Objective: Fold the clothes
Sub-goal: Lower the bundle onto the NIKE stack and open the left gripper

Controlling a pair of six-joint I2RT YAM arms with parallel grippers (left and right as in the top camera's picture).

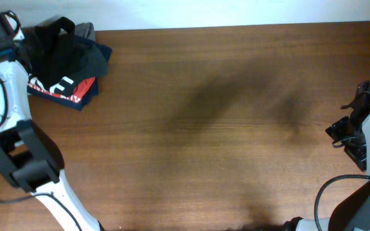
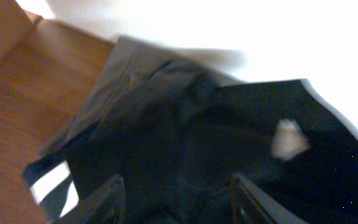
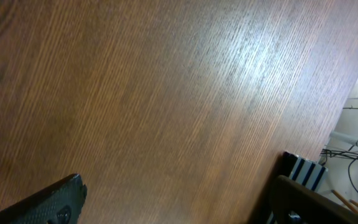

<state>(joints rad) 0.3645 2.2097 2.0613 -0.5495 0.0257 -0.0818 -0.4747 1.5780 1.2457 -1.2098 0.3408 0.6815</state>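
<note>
Left claw (image 2: 179, 202) half open over black top (image 2: 229, 143), right claw (image 3: 176, 208) wide open

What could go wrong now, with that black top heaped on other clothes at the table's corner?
The black top lies on a stack of other garments, so the left hand, open over it, might pinch a lower layer too. The stack sits at the table's edge; a pull could drag pieces off. The right hand is open far across the table, too distant to steady anything.
</note>
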